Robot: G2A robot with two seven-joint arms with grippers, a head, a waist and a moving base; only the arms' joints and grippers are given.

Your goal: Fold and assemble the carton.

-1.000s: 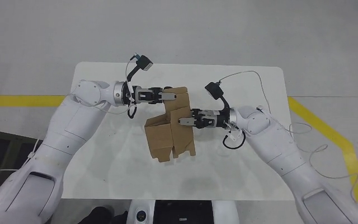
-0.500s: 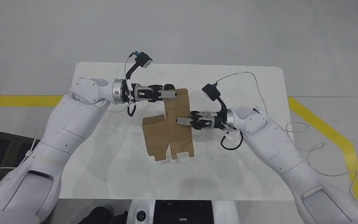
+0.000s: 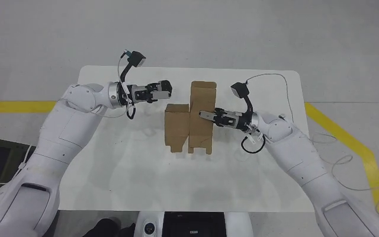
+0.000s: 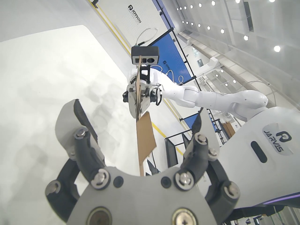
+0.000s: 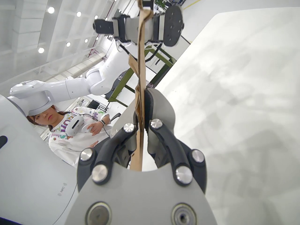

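Carton (image 3: 198,118), a flattened brown cardboard blank, was held face-up over the middle of the white table (image 3: 118,172), clear of the surface. We saw the right gripper (image 3: 205,114) with its jaws clamped on the carton's right edge, the cardboard pinched between its fingers (image 5: 154,108). The left gripper (image 3: 167,89) hung near the carton's left side, jaws apart, touching nothing.
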